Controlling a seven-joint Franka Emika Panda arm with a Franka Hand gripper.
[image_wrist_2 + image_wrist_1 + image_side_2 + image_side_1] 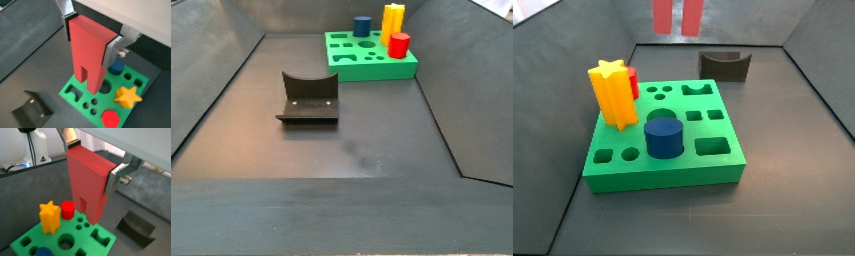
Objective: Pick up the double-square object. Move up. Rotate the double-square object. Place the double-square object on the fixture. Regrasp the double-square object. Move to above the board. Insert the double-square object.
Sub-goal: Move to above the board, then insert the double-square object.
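Note:
My gripper [93, 163] is shut on the upper end of the double-square object [90, 188], a long red block hanging upright with its two square legs pointing down. In both wrist views a silver finger presses each side of it. The block [87, 55] hangs above the green board [140, 82], apart from it. In a side view only the two red legs [679, 17] show at the top edge, high above the floor behind the board [660, 180]. The dark fixture [307, 98] stands bare on the floor, away from the board [385, 70].
A yellow star [611, 95], a blue cylinder [663, 137] and a short red piece [633, 82] stand in the board. Several cut-outs of other shapes are unfilled. Grey walls ring the floor. The fixture [724, 64] sits near the back wall.

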